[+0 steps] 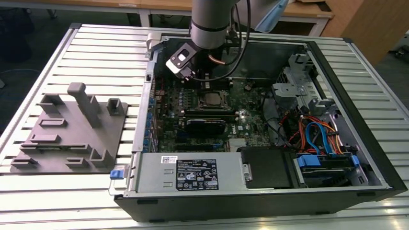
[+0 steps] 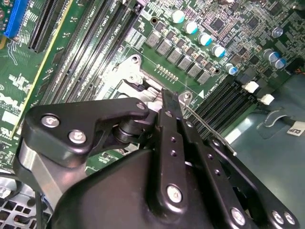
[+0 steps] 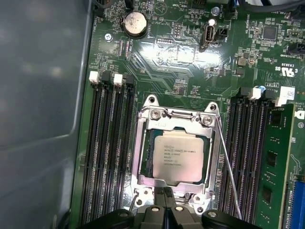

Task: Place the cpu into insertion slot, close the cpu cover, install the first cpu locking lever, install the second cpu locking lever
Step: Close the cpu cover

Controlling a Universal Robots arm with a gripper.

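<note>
Closest in, the gripper (image 3: 166, 206) has its two black fingers pressed together with no gap between them. Its tip sits right at the rim of the cpu cover (image 3: 143, 157), on the side opposite the cover's two screws. Nothing is pinched between them. In the second wrist view the same closed tip (image 2: 167, 102) points down at that rim.

Just past the tip, the cover lies flat and frames the cpu (image 3: 177, 157), which sits level in the insertion slot (image 3: 149, 162) with its silver top showing through the cut-out.

Along one side of the cover a thin wire lever (image 3: 228, 167) slants away from it, leaving a narrow wedge of open board. Long black memory slots (image 3: 112, 152) run close along both sides of the cover, so there is little room there. Beyond the cover's screws the green board is lower and more open, up to a coin battery (image 3: 135, 23).

In the exterior view the arm (image 1: 211, 21) reaches down into the open computer case (image 1: 357, 96), and the case walls stand well away from the cover.
</note>
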